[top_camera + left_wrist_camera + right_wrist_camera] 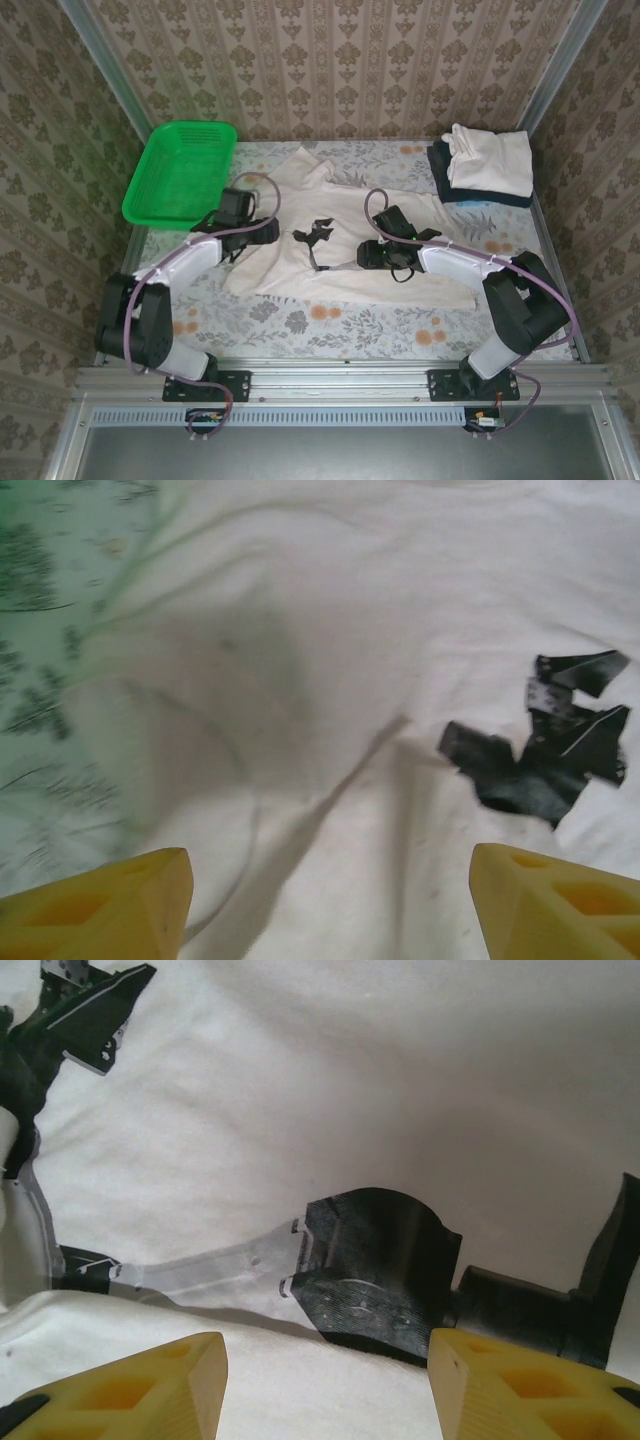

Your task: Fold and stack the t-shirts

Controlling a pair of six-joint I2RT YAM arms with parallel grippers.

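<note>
A cream-white t-shirt (285, 272) lies spread across the middle of the table, with a black print (315, 238) facing up. My left gripper (268, 232) hovers over the shirt's left part, open, and nothing lies between its yellow fingers (120, 900). In the left wrist view the cloth (330, 630) is creased and the print (545, 745) lies to the right. My right gripper (368, 255) is open low over the shirt's right half (350, 1080), beside a black part of the print (385, 1265). A folded cream t-shirt (492, 160) rests on a folded navy one (440, 165) at the back right.
A green mesh basket (180, 172) stands at the back left, close behind the left arm. The floral table cover (330, 325) shows in front of the shirt. Patterned walls and metal posts close in the back and sides.
</note>
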